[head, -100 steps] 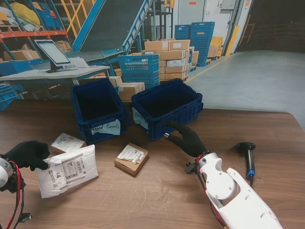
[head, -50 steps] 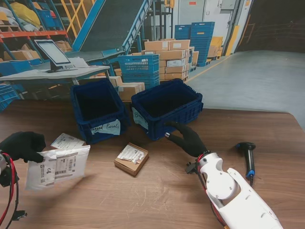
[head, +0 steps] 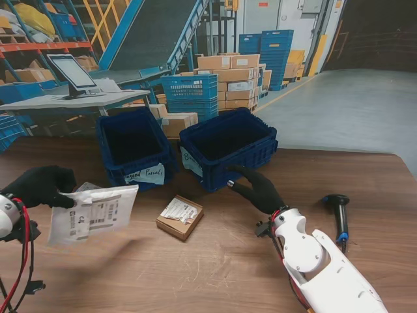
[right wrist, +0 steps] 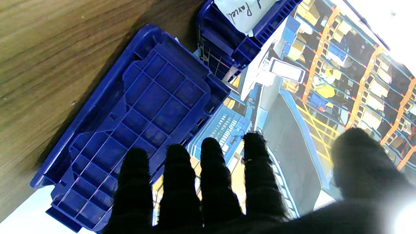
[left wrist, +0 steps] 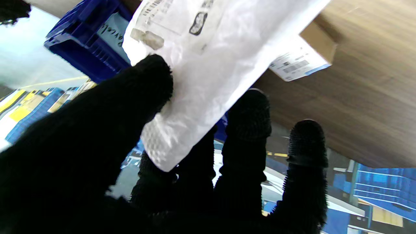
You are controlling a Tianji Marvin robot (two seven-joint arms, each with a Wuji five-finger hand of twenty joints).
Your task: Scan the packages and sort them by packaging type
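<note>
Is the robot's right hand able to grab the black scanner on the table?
Probably yes. The right hand is open and holds nothing, and the black handheld scanner lies alone on the bare wooden table to its right, with nothing between them.

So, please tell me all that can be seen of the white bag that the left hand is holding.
The white bag is a soft mailer of crinkled white plastic, with a bubble texture showing at one corner in the left wrist view. A printed shipping label with barcodes covers much of its upper face, beside a handwritten mark. The left hand pinches one edge, thumb on one face and fingers on the other. It hangs tilted, clear of the table, left of the small cardboard box, and only the hand touches it.
</note>
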